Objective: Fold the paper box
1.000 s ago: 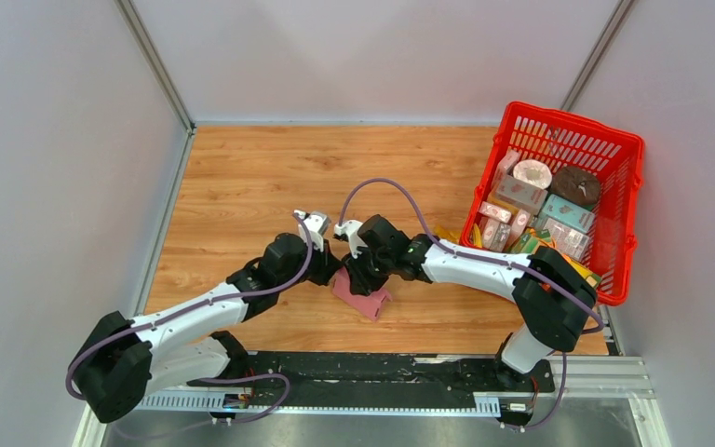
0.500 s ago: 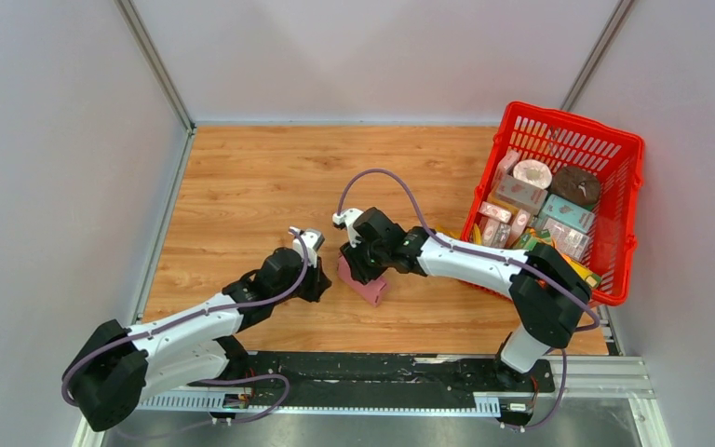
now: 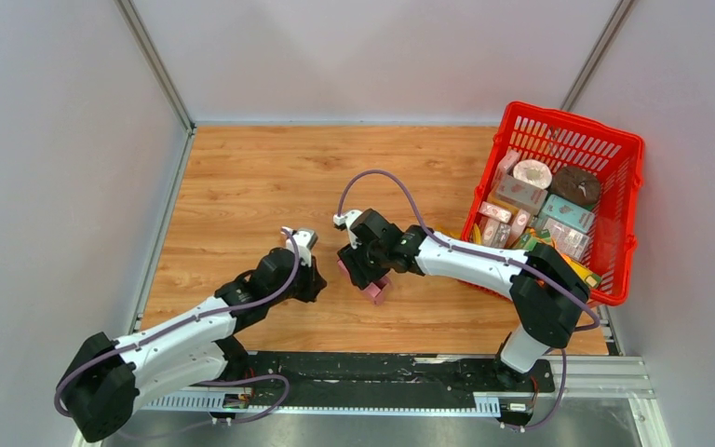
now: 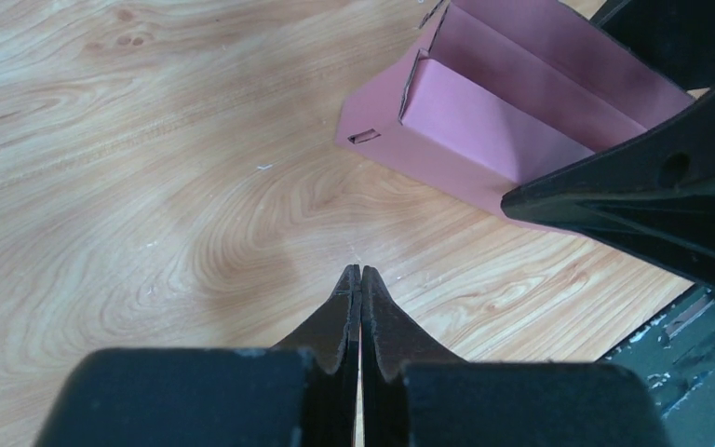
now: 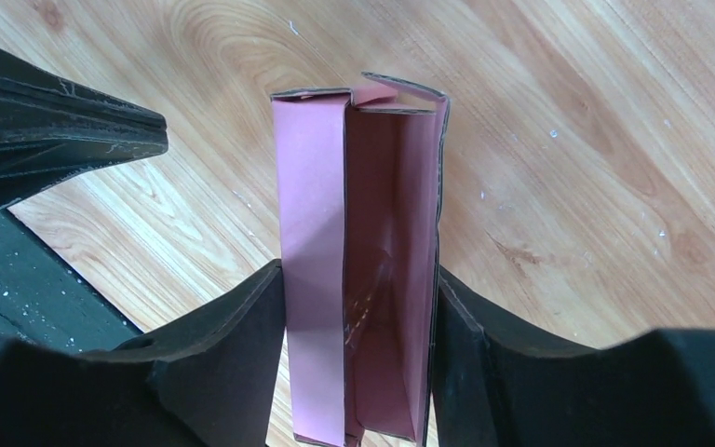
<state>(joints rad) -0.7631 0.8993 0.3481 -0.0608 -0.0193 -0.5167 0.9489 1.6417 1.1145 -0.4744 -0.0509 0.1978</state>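
paper box (image 3: 373, 291) sits on the table (image 3: 242, 186) centre of top view, mostly hidden under right gripper (image 3: 363, 270). Right wrist view: right gripper (image 5: 358, 275) jaws roughly half apart, one finger on each long wall of the paper box (image 5: 312, 186), looks like a light hold, can't tell how hard. Box long axis runs up the frame, in line with the fingers; top open, one long flap turned in on the left side, end flaps loose at the upper edge. Left gripper (image 4: 360, 272) fully closed, nothing in it, tips over bare wood; box (image 4: 484, 121) lies upper right of them, apart. Right arm is the nearer one. My read: the left claw would have to come in across the long axis to press that flap
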